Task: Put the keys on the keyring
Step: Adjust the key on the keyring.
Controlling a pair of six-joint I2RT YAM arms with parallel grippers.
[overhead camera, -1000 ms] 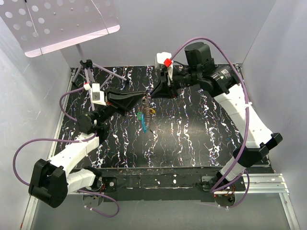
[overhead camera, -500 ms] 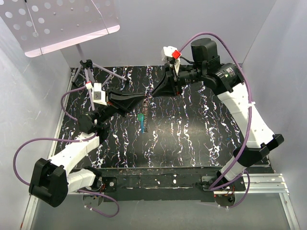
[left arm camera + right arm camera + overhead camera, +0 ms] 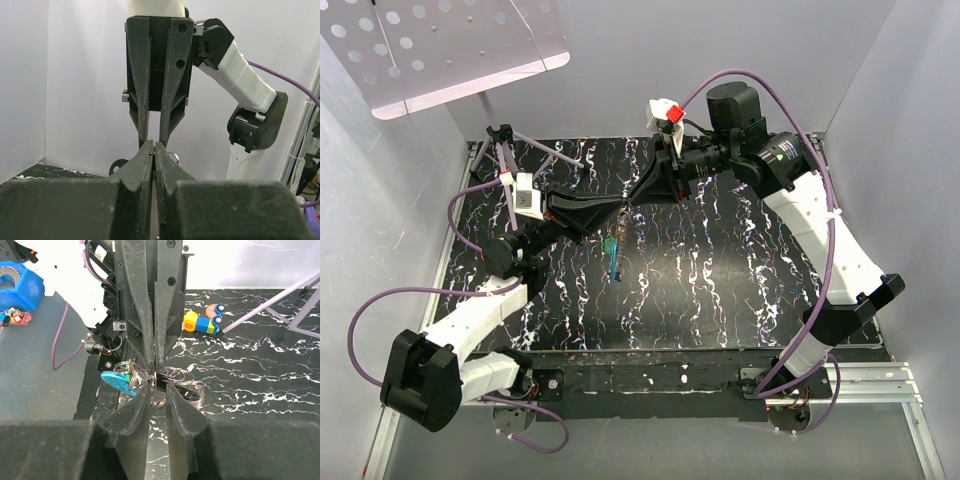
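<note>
Left fingers [image 3: 142,165] pinched shut on thin silvery wire keyring [image 3: 176,376], blue plastic-headed key [image 3: 116,382] hanging below, right fingers [image 3: 182,414] slightly parted, tips just beside left tips, gripping nothing discernible

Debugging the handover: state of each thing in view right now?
left tool: shut on the keyring.
right tool: open a little, tips at the keyring.
keyring: clamped in the left tool, off the table.
blue key: dangling from the keyring.
toy block: lying on the table.

The keyring [image 3: 176,374] is shiny wire, the key [image 3: 116,383] glossy plastic (table [image 3: 260,385] smooth).
</note>
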